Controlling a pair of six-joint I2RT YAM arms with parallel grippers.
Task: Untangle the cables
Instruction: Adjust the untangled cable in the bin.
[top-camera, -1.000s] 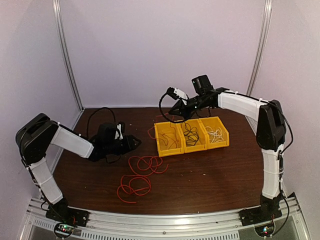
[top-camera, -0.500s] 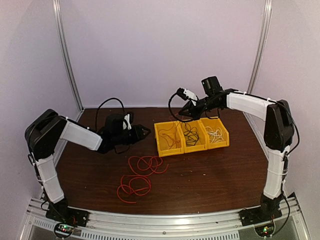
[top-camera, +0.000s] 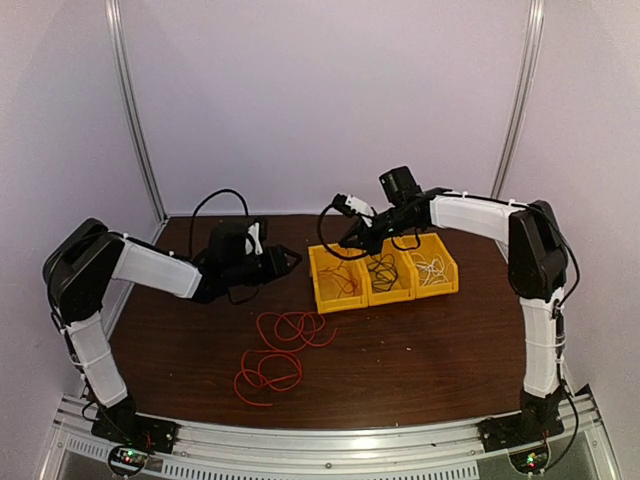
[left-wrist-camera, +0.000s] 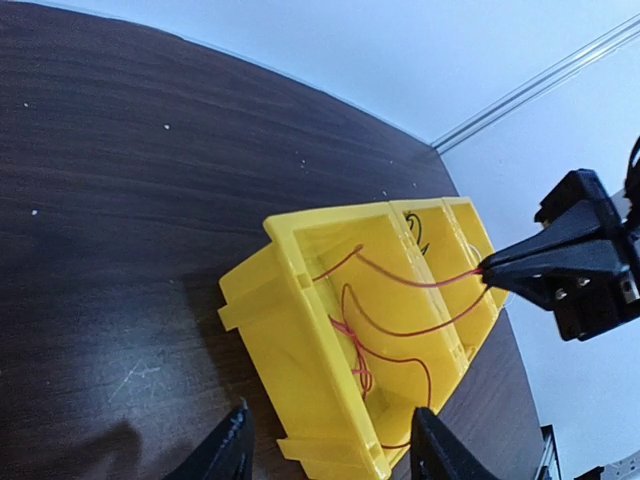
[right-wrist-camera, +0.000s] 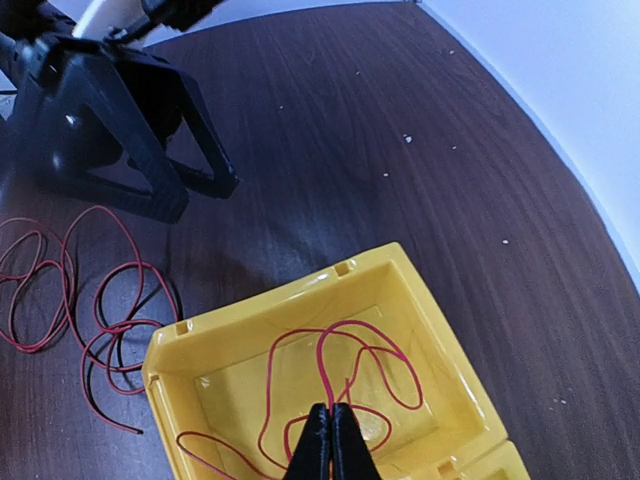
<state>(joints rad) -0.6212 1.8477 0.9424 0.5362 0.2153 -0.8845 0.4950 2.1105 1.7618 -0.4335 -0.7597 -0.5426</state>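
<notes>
With the right gripper (right-wrist-camera: 331, 418) clamped on the red cable (right-wrist-camera: 322, 366), feed slack gently into the yellow bin (right-wrist-camera: 163, 362); the left gripper (left-wrist-camera: 331, 444) stands wide, empty.

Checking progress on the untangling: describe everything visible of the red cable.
The red cable is a thin, flexible wire. Part lies in loose loops inside the leftmost yellow bin, pinched by the shut right gripper. More red loops lie on the dark table near that bin; whether both parts join is unclear.
</notes>
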